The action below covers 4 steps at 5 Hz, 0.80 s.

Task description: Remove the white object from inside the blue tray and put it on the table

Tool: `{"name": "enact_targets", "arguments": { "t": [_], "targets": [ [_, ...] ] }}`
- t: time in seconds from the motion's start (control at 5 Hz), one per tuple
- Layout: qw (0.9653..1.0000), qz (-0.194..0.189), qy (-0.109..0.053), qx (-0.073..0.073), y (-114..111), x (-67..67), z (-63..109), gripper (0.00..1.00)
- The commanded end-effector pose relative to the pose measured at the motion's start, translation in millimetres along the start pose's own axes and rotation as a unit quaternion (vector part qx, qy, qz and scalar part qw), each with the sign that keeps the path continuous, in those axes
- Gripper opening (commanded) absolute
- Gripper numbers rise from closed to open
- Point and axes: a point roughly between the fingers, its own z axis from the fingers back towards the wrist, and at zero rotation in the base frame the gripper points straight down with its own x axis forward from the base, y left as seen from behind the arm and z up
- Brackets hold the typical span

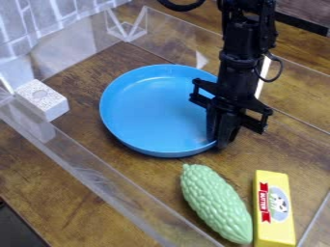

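The blue tray (152, 108) lies on the dark wooden table (110, 183), and its inside shows bare blue. The white object (39, 96), a small rough block, lies outside the tray at the far left, beside the clear wall. My gripper (227, 133) comes straight down on a black arm at the tray's right rim. Its jaws are drawn together there and seem to pinch the rim. A thin black cable hangs on the gripper's right side.
A green bumpy gourd (217, 203) lies front right, with a yellow packet (272, 207) beside it. Clear plastic walls (77, 154) fence the table along the left and front. Bare wood shows between the tray and the gourd.
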Motion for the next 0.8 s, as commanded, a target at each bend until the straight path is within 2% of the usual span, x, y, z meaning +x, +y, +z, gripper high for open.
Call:
{"name": "enact_targets", "arguments": {
  "t": [0.0, 0.6],
  "targets": [
    [0.9992, -0.026, -0.031, -0.004, -11.9, 11.9, 18.1, 0.00],
    [0.9985, -0.047, -0.027, -0.009, -20.4, 16.5, 25.7, 0.00]
  ]
}}
